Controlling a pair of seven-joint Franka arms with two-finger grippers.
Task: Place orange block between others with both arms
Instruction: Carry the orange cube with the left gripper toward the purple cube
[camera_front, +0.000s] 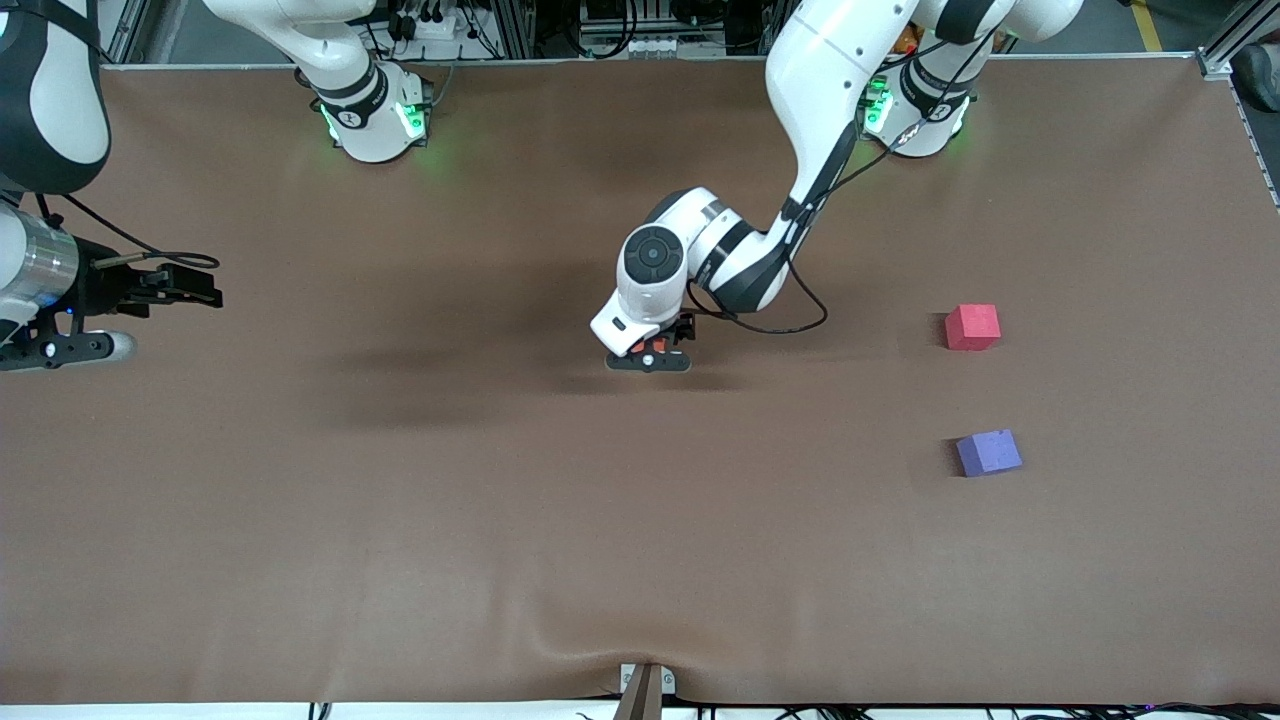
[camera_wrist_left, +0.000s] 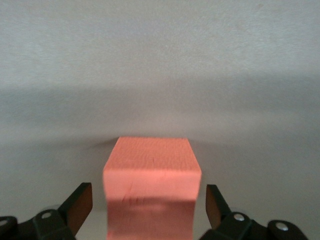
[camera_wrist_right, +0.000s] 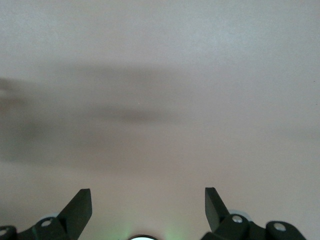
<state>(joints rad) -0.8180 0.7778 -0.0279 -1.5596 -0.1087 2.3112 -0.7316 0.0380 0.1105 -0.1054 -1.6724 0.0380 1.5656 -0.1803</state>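
Note:
The orange block (camera_wrist_left: 152, 165) sits on the brown table at its middle. My left gripper (camera_wrist_left: 148, 192) is low around it, fingers (camera_wrist_left: 80, 205) open, with a gap on each side of the block. In the front view only a sliver of the orange block (camera_front: 640, 347) shows under the left gripper (camera_front: 650, 352). The pinkish-red cube (camera_front: 972, 326) and the purple-blue cube (camera_front: 988, 452) lie apart toward the left arm's end, the purple one nearer the front camera. My right gripper (camera_front: 205, 290) waits open over bare table at the right arm's end, empty in its wrist view (camera_wrist_right: 148, 192).
The two arm bases (camera_front: 375, 115) (camera_front: 915, 115) stand with green lights along the table's back edge. A small metal bracket (camera_front: 645, 685) sits at the front edge. The brown cover (camera_front: 450, 500) has a wrinkle near that bracket.

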